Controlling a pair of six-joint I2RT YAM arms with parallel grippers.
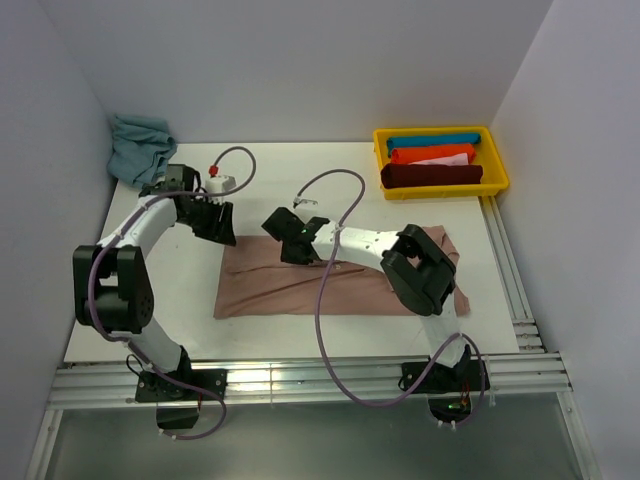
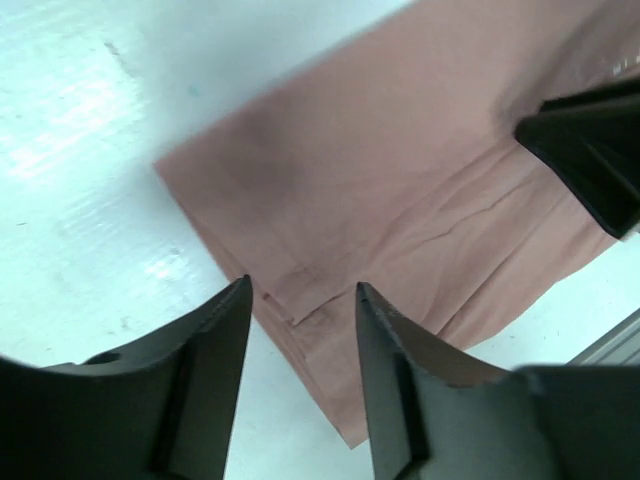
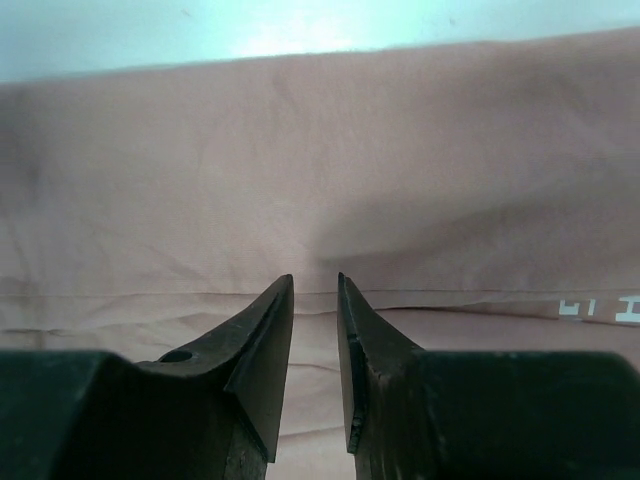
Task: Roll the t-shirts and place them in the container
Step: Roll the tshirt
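Note:
A dusty pink t-shirt [image 1: 340, 290] lies folded into a long flat strip across the middle of the table. My left gripper [image 1: 221, 232] hangs over its far left corner. In the left wrist view this gripper [image 2: 300, 285] stands open above the t-shirt's [image 2: 400, 170] layered edge, with nothing between its fingers. My right gripper [image 1: 293, 252] is over the far long edge, left of centre. Seen from the right wrist, it [image 3: 315, 277] is open only a narrow gap, tips low over a fold line of the t-shirt [image 3: 320, 150], and no cloth is visibly pinched.
A yellow tray [image 1: 495, 150] at the back right holds rolled t-shirts in teal [image 1: 432, 141], orange [image 1: 430, 155] and dark red [image 1: 430, 176]. A crumpled teal cloth [image 1: 140, 145] lies at the back left corner. White walls close in the table.

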